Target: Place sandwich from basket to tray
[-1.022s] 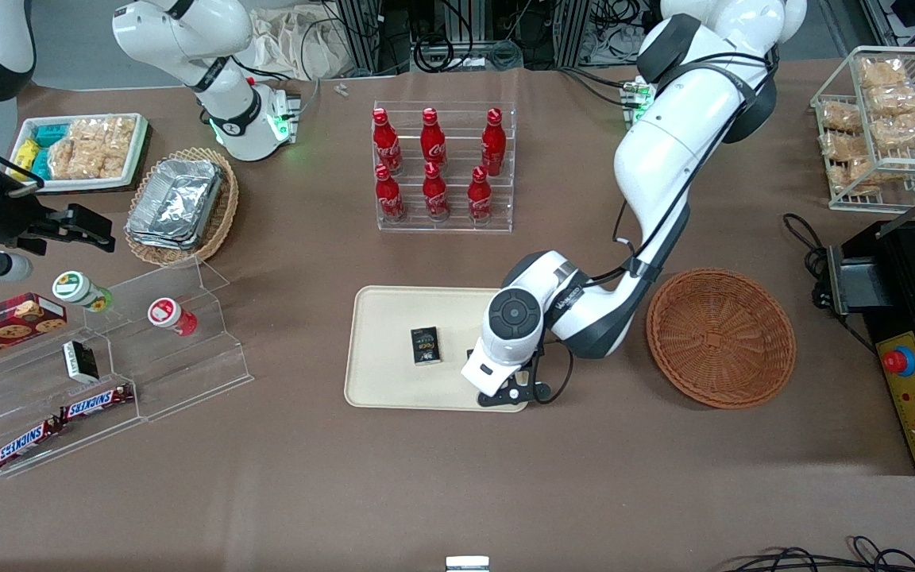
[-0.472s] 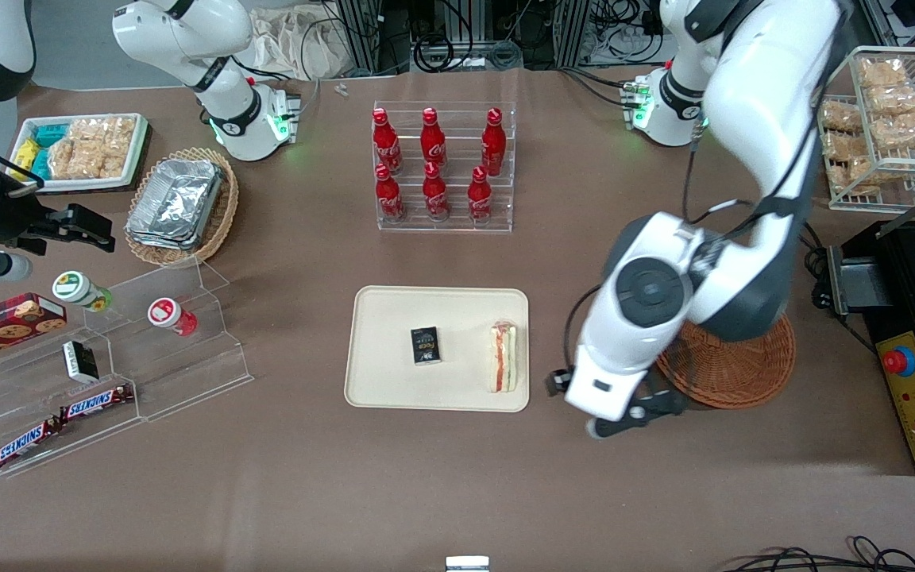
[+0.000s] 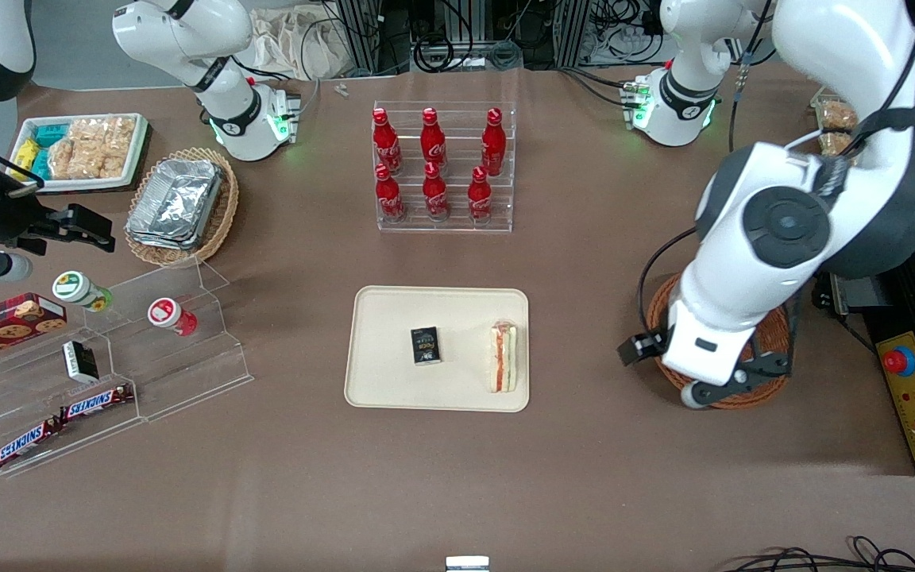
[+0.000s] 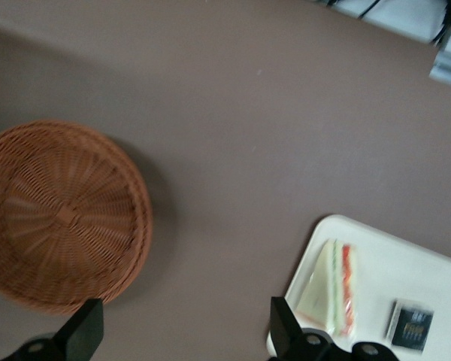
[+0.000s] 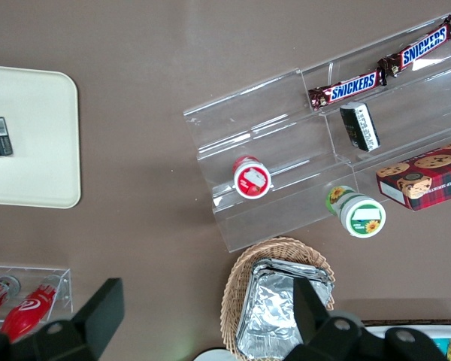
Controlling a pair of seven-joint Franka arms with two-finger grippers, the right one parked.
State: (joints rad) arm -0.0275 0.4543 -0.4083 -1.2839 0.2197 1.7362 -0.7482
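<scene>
While the front view hides most of the basket [image 3: 767,349] under the left arm, the wrist view shows it whole. Gripper [image 4: 184,331] hangs above the table between basket and tray [image 3: 394,381], fingers [image 4: 86,327] spread wide, holding nothing. Sandwich [image 3: 503,357] lies on the tray, at its basket-side edge, beside a small black box [image 3: 426,346].
</scene>
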